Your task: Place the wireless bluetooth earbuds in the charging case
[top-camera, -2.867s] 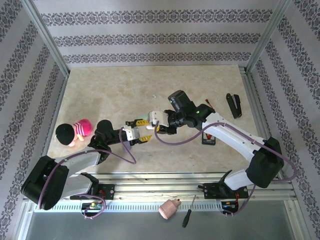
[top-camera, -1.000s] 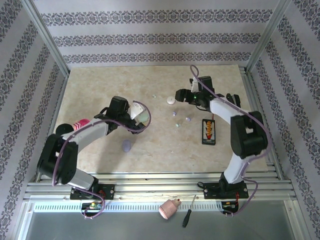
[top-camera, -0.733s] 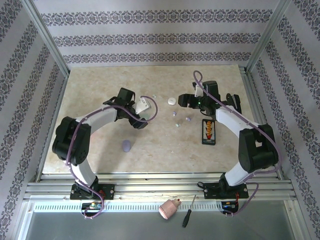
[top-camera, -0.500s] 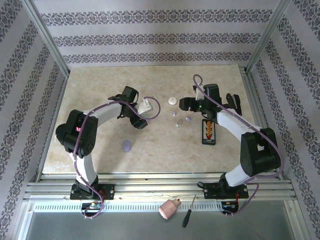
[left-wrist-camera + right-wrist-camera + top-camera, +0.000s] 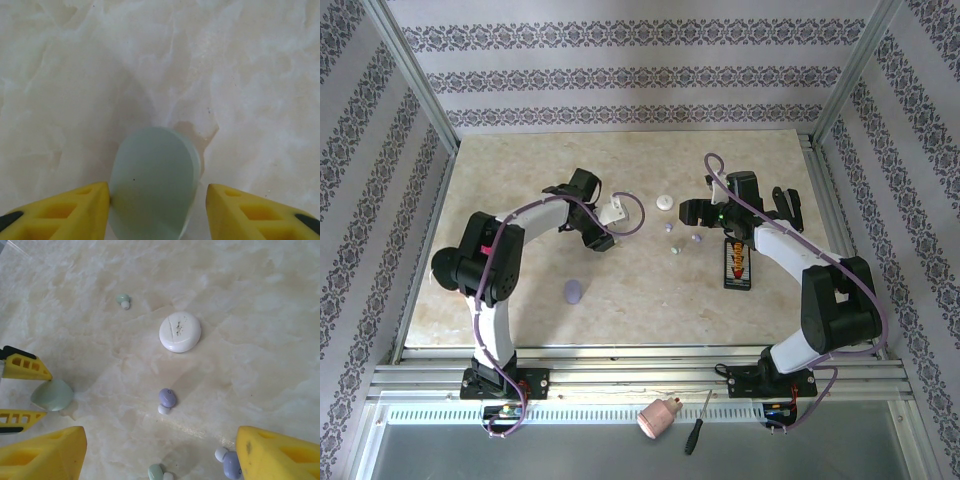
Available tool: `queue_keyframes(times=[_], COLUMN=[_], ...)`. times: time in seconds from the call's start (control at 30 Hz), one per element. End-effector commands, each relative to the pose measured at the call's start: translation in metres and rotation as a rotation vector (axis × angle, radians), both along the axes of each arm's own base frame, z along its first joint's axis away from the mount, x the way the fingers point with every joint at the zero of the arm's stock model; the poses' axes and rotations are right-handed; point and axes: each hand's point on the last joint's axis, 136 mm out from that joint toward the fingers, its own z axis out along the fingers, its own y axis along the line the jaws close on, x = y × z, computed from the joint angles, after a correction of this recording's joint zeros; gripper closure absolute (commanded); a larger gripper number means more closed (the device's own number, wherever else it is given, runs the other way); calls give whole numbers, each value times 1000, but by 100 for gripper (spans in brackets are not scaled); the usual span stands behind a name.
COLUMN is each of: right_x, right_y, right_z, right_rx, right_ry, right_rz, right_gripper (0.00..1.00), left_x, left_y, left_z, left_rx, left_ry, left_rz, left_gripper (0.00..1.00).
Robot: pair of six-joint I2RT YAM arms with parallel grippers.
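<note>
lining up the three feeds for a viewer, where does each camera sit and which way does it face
Top external: fixed above and behind the arms, looking down on the table; both arms show, bases at the bottom.
Left wrist: on the left arm, looking down at the mint case between the yellow fingers of the left gripper.
Right wrist: on the right arm, looking down at the white case and earbuds; fingers of the right gripper in the bottom corners.
Shared: both wrist views show the mint case and the left gripper.

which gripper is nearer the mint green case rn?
Left. The left gripper straddles the mint green case, one finger against its edge. The right gripper hangs apart from it, over the loose earbuds.
</note>
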Motion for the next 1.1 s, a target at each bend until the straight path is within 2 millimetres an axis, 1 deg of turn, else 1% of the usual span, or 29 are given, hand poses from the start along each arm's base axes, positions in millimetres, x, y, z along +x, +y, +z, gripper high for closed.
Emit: queue_keyframes(times=[0.0, 0.07, 0.17, 0.3, 0.33, 0.37, 0.4, 0.47, 0.57, 0.67, 0.73, 0.87, 1.0, 1.07], right_x=[-4, -5, -5, -5, -5, -6, -7, -9, -14, -24, -34, -55, -80, -89], right_y=[0, 0, 0, 2, 2, 2, 3, 4, 7, 12, 19, 37, 67, 80], right_z=[5, 4, 4, 5, 6, 7, 8, 13, 21, 28, 34, 38, 47, 49], right_rx=[-11, -11, -9, 1, 3, 7, 14, 33, 82, 161, 244, 406, 535, 575], right_ry=[-19, -17, -14, -12, -13, -13, -11, -8, 1, 32, 69, 192, 302, 346], right_rz=[8, 8, 9, 15, 14, 13, 14, 10, 2, -1, 10, 46, 169, 217], right_gripper=[22, 22, 22, 22, 22, 22, 23, 23, 23, 24, 24, 24, 24, 24], left_x=[-15, -15, -14, -13, -13, -13, -14, -15, -16, -17, -18, -25, -33, -38], left_y=[8, 8, 9, 5, 5, 5, 4, 4, 1, -5, -11, -26, -38, -44], left_z=[-16, -18, -19, -17, -16, -15, -15, -13, -6, 9, 26, 62, 95, 107], left_rx=[41, 43, 49, 28, 25, 23, 21, 15, -6, -61, -118, -251, -350, -389], left_ry=[88, 85, 84, 85, 85, 85, 87, 88, 74, 35, -10, -80, -174, -231], left_rz=[-26, -32, -37, -35, -34, -35, -36, -39, -46, -50, -55, -75, -106, -135], left_gripper=[39, 36, 35, 45, 49, 56, 59, 63, 65, 66, 66, 67, 67, 67])
